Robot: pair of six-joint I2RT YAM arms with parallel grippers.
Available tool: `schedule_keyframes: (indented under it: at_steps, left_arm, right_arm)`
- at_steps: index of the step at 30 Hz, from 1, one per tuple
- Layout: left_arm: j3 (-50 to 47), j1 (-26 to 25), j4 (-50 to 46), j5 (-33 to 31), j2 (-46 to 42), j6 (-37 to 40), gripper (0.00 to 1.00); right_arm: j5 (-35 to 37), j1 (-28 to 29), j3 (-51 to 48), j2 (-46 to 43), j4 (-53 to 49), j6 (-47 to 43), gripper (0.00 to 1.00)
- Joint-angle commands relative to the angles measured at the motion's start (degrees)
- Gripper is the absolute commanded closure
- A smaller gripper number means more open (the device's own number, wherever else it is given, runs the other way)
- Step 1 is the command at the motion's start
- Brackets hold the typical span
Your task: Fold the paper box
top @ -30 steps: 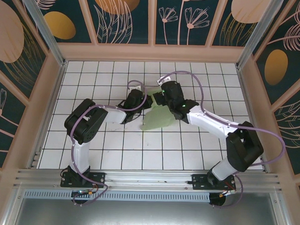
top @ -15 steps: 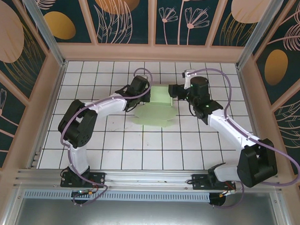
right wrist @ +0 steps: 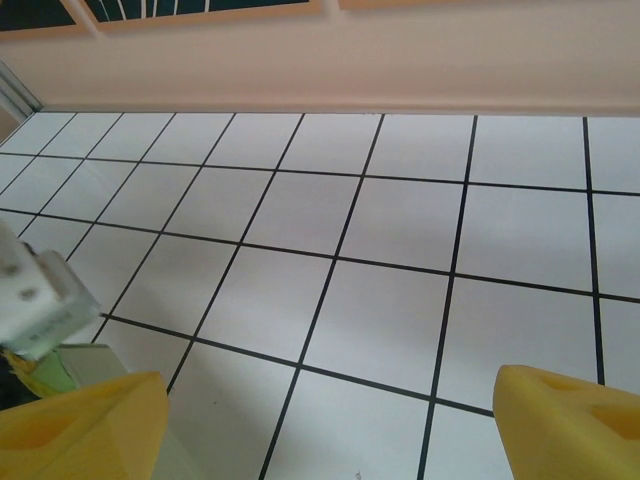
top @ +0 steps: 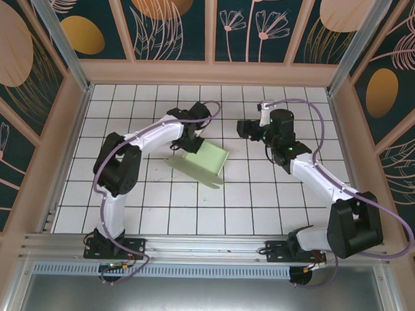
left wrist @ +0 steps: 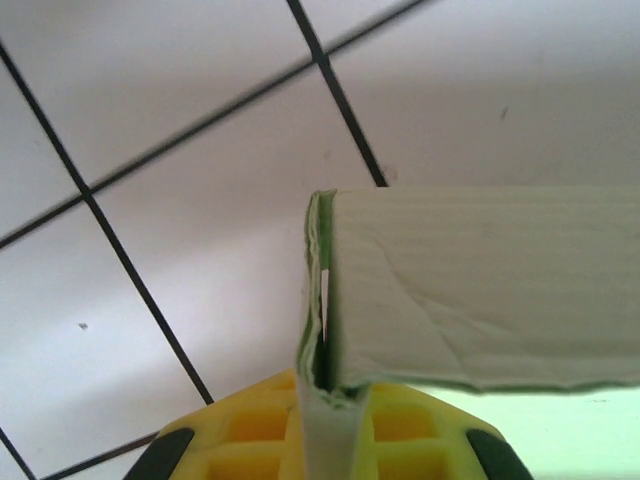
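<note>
Release: right end effector [top: 242,127] let go, spread wide; left end effector [top: 192,137] alone pinches paper box [top: 202,163], apparently half-folded.

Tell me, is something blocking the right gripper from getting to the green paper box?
No, nothing visible is in the way. Just white table tiles lie between the open right gripper and the paper box. The left gripper pinches the box's edge on the other side, out of that path.
</note>
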Motion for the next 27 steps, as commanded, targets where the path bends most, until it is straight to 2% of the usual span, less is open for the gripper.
schedule_keyframes:
  at_steps: [1,6,10,14,17,22,25,27]
  left_arm:
    - [2.42,-0.33,-12.19,0.96,4.85,4.23,1.0]
    - [6.78,-0.31,-13.3,1.62,8.89,5.61,1.0]
    - [11.45,-0.25,-14.85,2.04,10.87,6.38,0.65]
    - [13.06,-0.25,-13.17,1.52,9.51,6.08,0.44]
    - [13.02,-0.25,-9.81,1.55,7.04,4.6,0.32]
    - [11.36,-0.15,-1.35,-5.45,1.52,-1.65,0.17]
    - [6.67,0.45,7.16,-8.19,-3.66,-5.73,0.13]
    - [1.11,1.04,13.39,-11.6,-8.5,-8.83,0.05]
  right_arm:
    - [-0.62,-0.54,-0.95,0.24,2.36,0.28,0.15]
    - [-0.38,-0.98,-0.7,0.98,2.4,-0.03,0.15]
    - [-0.57,-1.1,-0.68,0.88,2.18,0.02,0.15]
    - [-0.44,-1.11,-1.3,0.15,1.91,-0.12,0.15]
    - [-0.93,-1.13,-1.98,-0.2,2.29,0.35,0.15]
    - [-2.7,-0.88,-3.45,-0.19,3.49,1.42,0.15]
    - [-3.29,-0.24,-4.26,0.44,4.01,1.52,0.15]
    - [-3.44,0.48,-4.76,1.17,4.24,1.62,0.15]
